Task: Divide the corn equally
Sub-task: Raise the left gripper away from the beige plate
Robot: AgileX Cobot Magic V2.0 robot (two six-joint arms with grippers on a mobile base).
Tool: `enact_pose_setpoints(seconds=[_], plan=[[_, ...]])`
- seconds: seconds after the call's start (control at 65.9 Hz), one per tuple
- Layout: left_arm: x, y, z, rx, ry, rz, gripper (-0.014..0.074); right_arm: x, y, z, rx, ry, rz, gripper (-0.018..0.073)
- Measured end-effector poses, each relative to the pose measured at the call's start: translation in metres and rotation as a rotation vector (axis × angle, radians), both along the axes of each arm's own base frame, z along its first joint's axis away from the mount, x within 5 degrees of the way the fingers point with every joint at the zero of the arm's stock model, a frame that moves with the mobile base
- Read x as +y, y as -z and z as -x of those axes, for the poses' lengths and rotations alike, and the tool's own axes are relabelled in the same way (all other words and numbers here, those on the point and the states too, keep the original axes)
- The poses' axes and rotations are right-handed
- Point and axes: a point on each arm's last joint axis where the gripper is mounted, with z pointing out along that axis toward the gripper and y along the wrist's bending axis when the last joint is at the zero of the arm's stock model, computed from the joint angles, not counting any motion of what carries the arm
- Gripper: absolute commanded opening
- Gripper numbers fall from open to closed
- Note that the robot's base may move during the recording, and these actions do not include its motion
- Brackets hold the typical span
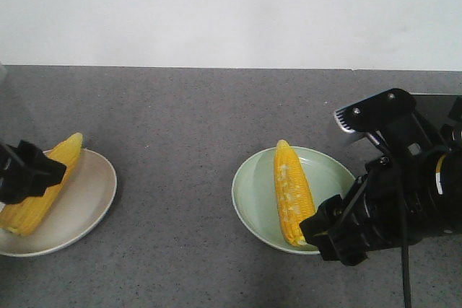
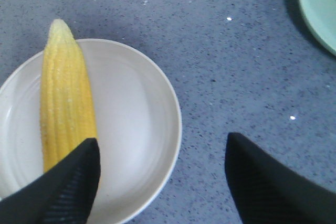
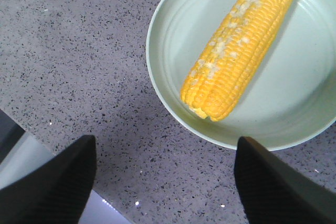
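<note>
- L gripper (image 2: 163, 182) hanging open over white plate (image 1: 90, 196), holding nothing.
- Cob (image 1: 43, 185) lying on white plate.
- 2nd cob (image 1: 291, 192) lying on green plate (image 1: 249, 196).
- R gripper (image 3: 165, 182) hovering open near green plate's edge, empty.

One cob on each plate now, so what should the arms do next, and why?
Probably just back both arms away. The white plate holds one cob, the green plate holds one cob, and both pincers, left and right, are open and empty.
</note>
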Motion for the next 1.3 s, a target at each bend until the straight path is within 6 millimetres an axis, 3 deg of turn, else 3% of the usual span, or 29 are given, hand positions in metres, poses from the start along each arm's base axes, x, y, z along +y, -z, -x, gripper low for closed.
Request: enact_pose_setpoints(seconds=[0.334, 0.546, 0.956, 1.016, 1.305], plan=[[0.009, 0.017, 0.061, -0.139, -0.010, 0.082, 0.0480, 0.000, 0.000, 0.000, -0.001, 0.000, -0.001, 0.0517], [0.014, 0.024, 0.087, -0.205, -0.014, 0.114, 0.0381, 0.000, 0.000, 0.000, -0.001, 0.000, -0.001, 0.0403], [0.015, 0.026, 0.095, -0.243, -0.017, 0.124, 0.0028, 0.000, 0.000, 0.000, -0.001, 0.000, -0.001, -0.0011], [0.015, 0.026, 0.095, -0.244, -0.017, 0.124, -0.0009, 0.000, 0.000, 0.000, -0.001, 0.000, -0.001, -0.0012], [0.016, 0.024, 0.094, -0.260, -0.021, 0.128, -0.0008, 0.000, 0.000, 0.000, -0.001, 0.000, -0.001, -0.0010]])
